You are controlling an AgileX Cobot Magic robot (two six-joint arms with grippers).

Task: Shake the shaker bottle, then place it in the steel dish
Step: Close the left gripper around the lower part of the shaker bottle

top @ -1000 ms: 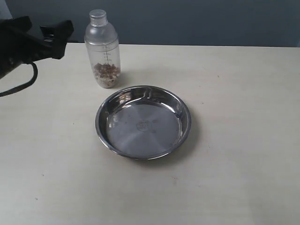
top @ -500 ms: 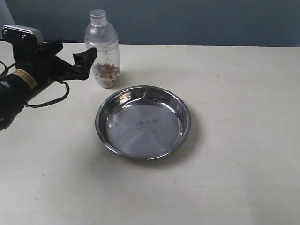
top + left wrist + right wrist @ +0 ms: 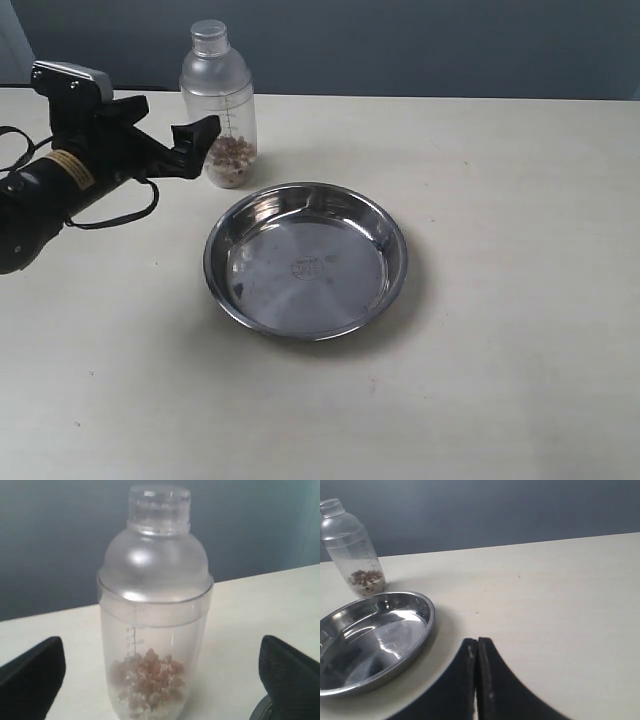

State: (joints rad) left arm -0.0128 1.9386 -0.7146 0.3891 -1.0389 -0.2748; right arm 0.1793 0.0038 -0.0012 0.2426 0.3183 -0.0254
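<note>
**Open claw close to the bottle, nothing picked up yet**

From the outside camera: the bottle (image 3: pixel 219 105) stands up straight on the table (image 3: pixel 500 200), at the far side, just behind the dish (image 3: pixel 305 300). It is not in the dish. The left claw (image 3: pixel 180 112) is wide open and sits right beside the bottle. One finger looks very near the bottle's side, but I cannot tell if it touches. The right claw is not in this picture.

From the left arm's camera: the bottle (image 3: pixel 155 620) fills the middle, with brown bits at the bottom. One black finger (image 3: pixel 35 675) is on each side, and both are apart from the bottle. Nothing is held.

From the right arm's camera: the right claw (image 3: pixel 477 645) is closed tight with nothing in it. It is well away from the bottle (image 3: pixel 357 555) and the dish (image 3: pixel 427 615).

What could go wrong: if the left claw slides in crooked, a finger may bump the bottle and knock it over. The plastic looks smooth and round, so a weak squeeze could let it slip out during the shaking. Later, if it lands on the dish's slanted edge, it could tip.
</note>
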